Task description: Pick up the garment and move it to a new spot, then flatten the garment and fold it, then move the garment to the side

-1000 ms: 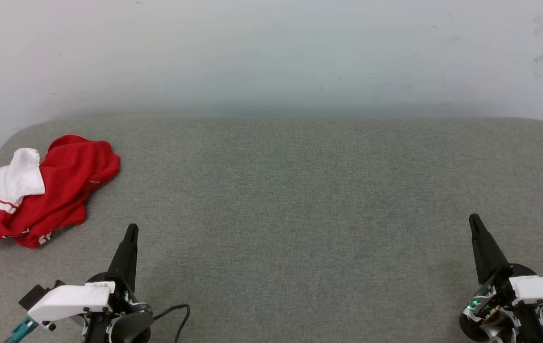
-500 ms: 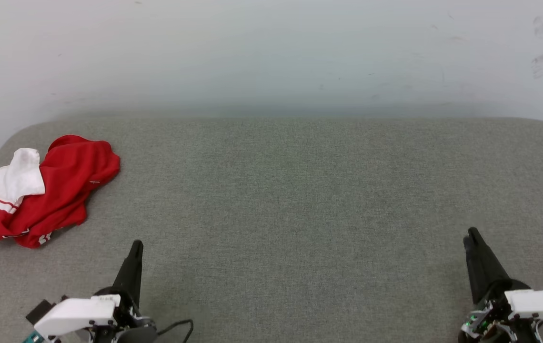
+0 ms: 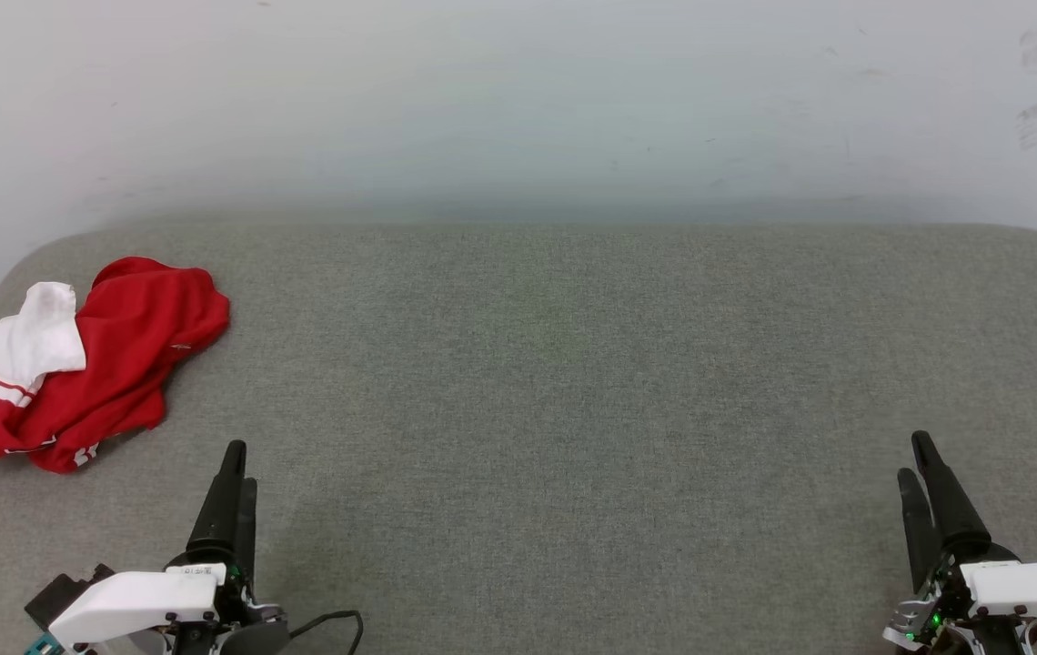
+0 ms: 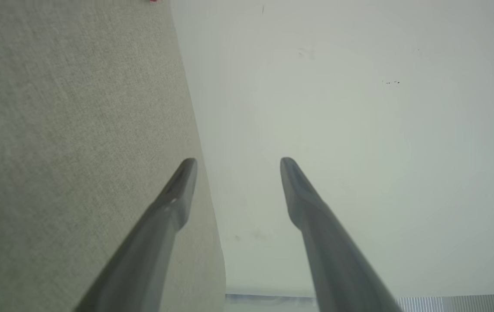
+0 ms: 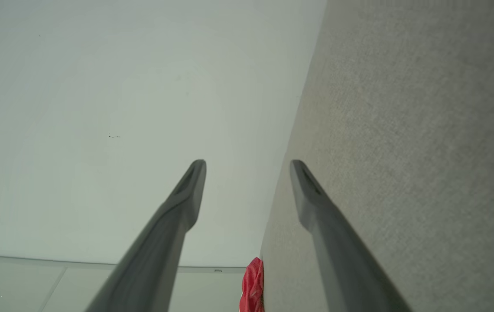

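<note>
Red, with a white sleeve flopped on top: the garment (image 3: 86, 364), crumpled in a heap at the left end of the grey fabric table (image 3: 573, 382), close to the edge, untouched.

And a change down front! Pressed together a second ago, now spread wide on both sides: left gripper (image 3: 241, 466), right gripper (image 3: 912, 457), nothing between the fingers of either. Sitting a touch nearer the front edge than a second ago, too. Reads like getting ready for the first pick. Not started yet: nothing lifted, nothing flattened, nothing folded.

Closest to the heap by far: the left gripper, near it but clear of it, tips pointing up the table. Well apart from it, way over at the right end: the right gripper.

Looking around: pale scuffed wall (image 3: 518, 91) behind, a dark cable (image 3: 337, 623) looping by the left wrist, a wide stretch of cloth through the middle for laying the shirt out. Nothing standing between fingers and fabric. Only worry, and only a guess: so near the table's rounded corner, could slide off with a clumsy snatch.
</note>
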{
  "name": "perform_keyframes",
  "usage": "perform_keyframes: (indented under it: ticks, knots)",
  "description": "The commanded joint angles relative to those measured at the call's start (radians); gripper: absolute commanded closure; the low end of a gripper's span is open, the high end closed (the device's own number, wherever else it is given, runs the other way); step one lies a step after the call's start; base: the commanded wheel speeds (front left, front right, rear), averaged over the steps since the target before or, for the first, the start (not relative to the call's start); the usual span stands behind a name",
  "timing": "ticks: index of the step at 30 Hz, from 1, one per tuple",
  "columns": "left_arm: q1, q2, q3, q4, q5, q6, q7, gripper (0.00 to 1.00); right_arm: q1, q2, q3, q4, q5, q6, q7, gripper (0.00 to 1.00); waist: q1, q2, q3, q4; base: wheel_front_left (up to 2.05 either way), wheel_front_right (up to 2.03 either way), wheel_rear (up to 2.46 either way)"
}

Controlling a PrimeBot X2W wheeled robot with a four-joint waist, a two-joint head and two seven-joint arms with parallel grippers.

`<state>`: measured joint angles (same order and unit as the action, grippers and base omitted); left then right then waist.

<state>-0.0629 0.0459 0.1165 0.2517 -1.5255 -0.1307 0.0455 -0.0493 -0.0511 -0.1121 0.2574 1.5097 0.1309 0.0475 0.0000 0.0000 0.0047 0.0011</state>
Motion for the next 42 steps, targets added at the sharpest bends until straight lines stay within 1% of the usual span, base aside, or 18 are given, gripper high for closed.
perform_keyframes:
  ticks: [1,7,18,27,28,37,42]
  knots:
    - [-0.013,0.003,0.01,-0.024,0.029,0.0,-0.011,0.0,-0.009,0.0,-0.005,-0.026,-0.03,0.0,-0.01,0.0,0.0001,0.0,0.0,0.0,0.0,0.0,0.0]
    - [-0.017,0.003,0.027,-0.054,0.151,0.008,-0.037,0.0,-0.004,0.0,-0.011,-0.065,-0.165,0.0,-0.036,0.0,0.0001,0.0,0.002,0.001,0.0,0.0,0.0]
    - [-0.009,0.003,0.002,-0.138,0.383,0.079,-0.081,0.0,0.006,0.0,-0.018,-0.134,-0.393,0.0,-0.08,0.0,0.0001,0.0,0.005,0.002,0.0,0.0,0.0]
    - [0.001,0.004,-0.033,-0.177,0.574,0.132,-0.113,0.0,0.017,0.0,-0.012,-0.181,-0.573,0.0,-0.113,0.0,0.0001,0.0,0.007,0.004,0.0,0.0,0.0]
    - [0.001,0.004,-0.033,-0.177,0.574,0.132,-0.113,0.0,0.017,0.0,-0.012,-0.181,-0.573,0.0,-0.113,0.0,0.0001,0.0,0.007,0.004,0.0,0.0,0.0]
    - [0.009,0.004,-0.064,-0.195,0.741,0.174,-0.142,0.0,0.03,0.0,0.004,-0.211,-0.741,0.0,-0.142,0.0,0.0001,0.0,0.008,0.005,0.0,0.0,0.0]
    - [0.014,0.004,-0.078,-0.202,0.825,0.19,-0.158,0.0,0.037,0.0,0.007,-0.221,-0.82,0.0,-0.158,0.0,0.0001,0.0,0.008,0.006,0.0,0.0,0.0]
